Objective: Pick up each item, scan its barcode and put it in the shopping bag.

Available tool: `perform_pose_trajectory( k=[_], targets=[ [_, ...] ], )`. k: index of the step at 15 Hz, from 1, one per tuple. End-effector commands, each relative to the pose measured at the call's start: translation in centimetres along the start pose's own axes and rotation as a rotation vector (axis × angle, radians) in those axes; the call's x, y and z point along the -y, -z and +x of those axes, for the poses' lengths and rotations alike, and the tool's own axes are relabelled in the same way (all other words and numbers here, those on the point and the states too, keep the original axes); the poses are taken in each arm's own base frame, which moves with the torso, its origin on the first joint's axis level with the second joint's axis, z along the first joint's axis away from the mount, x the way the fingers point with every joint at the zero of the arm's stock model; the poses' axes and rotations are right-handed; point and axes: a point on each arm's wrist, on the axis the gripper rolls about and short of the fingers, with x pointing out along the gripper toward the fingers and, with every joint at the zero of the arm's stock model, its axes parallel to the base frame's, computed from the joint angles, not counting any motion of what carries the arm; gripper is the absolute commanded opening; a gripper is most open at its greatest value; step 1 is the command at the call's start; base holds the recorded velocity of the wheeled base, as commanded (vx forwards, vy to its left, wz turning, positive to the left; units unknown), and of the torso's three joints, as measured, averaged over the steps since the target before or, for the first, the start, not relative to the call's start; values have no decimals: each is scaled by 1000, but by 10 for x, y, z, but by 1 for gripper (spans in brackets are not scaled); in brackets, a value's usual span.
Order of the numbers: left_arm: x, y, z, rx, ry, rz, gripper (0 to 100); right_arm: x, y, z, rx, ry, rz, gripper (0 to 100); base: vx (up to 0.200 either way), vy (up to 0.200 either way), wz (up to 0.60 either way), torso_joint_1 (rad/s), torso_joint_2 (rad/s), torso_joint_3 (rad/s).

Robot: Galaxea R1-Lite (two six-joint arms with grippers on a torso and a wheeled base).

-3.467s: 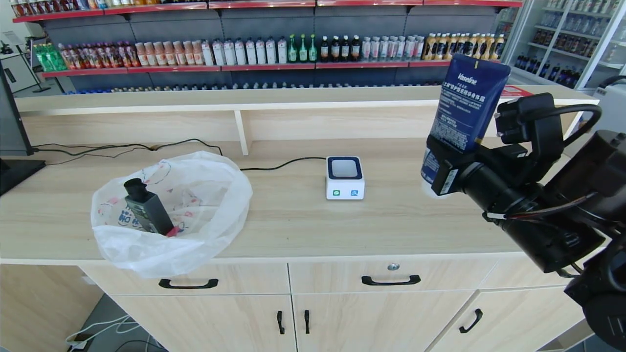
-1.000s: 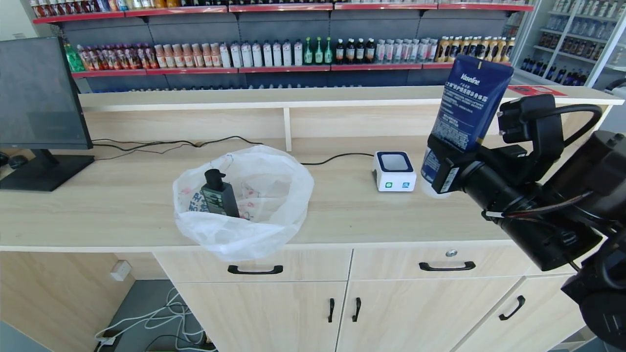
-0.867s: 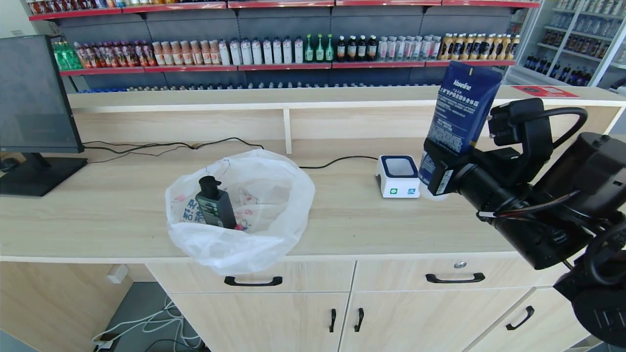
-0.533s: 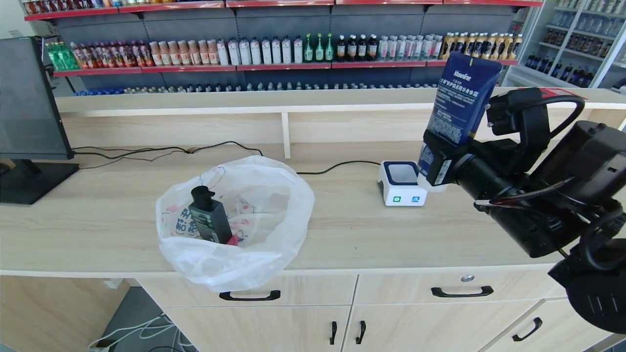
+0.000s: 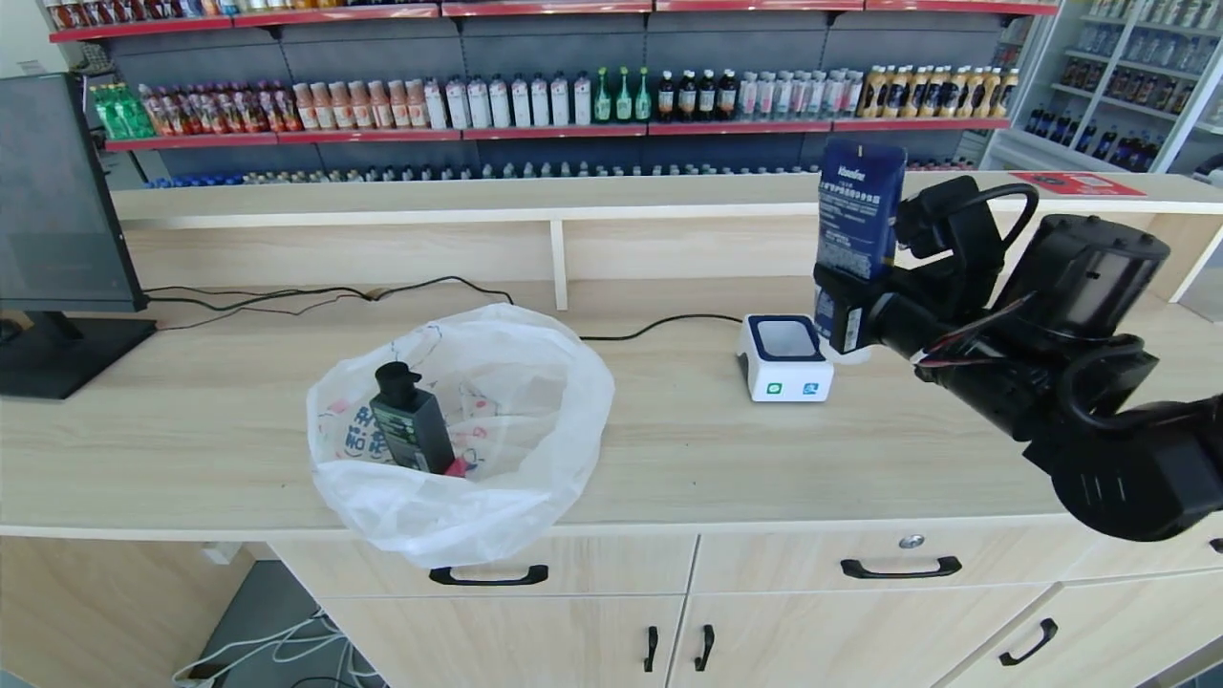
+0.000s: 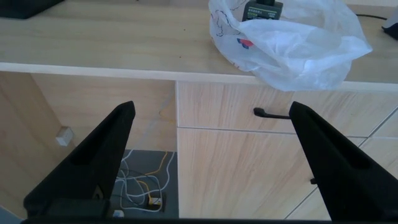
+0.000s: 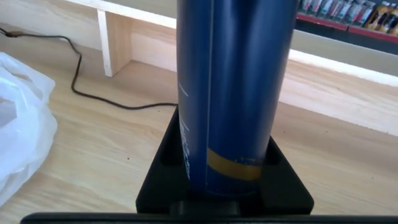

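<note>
I'm gripping the tube (image 5: 857, 215) upright in my right gripper (image 5: 845, 320), fingers clamping its lower end, and it's hanging just beside the scanner (image 5: 785, 358), on its right. The bag (image 5: 497, 478) is sitting on the counter (image 5: 669, 459) with a dark bottle (image 5: 413, 430) standing inside. My left gripper (image 6: 211, 112) is hovering before the drawers (image 6: 249, 155), fingers spread wide, holding nothing.

Light-wood counter (image 5: 191, 420) beneath right fingers (image 5: 845, 323). Dark monitor (image 5: 53, 191) on counter, far left of fingers. Black cables (image 5: 315, 292) along counter back, left of fingers. Raised ledge (image 5: 478, 196) behind fingers. Beyond it, red shelves (image 5: 535, 132) of bottles (image 5: 535, 100). Drawers (image 5: 783, 549) with black handles (image 5: 900, 569) below fingers.
</note>
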Motion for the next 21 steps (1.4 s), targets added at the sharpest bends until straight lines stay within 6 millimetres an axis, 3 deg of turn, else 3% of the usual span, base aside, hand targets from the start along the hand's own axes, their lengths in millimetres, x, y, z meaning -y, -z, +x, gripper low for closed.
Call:
perform_pose_trajectory(
  k=[1,7,11,14,21],
  targets=[
    [0,0,0,1,-1,0,100,7,12,19,-25,-25,-52,0,0,0,0,0,0,0],
    [0,0,0,4,-1,-3,100,49,39,42,-20,-150,-205,0,0,0,0,0,0,0],
    [0,0,0,1,-2,-3,100,55,45,54,20,-223,-226,0,0,0,0,0,0,0],
    [0,0,0,4,-1,0,100,56,49,83,106,-288,-267,0,0,0,0,0,0,0],
    [0,-1,0,8,-1,2,100,89,68,82,179,-392,-467,0,0,0,0,0,0,0]
  ],
)
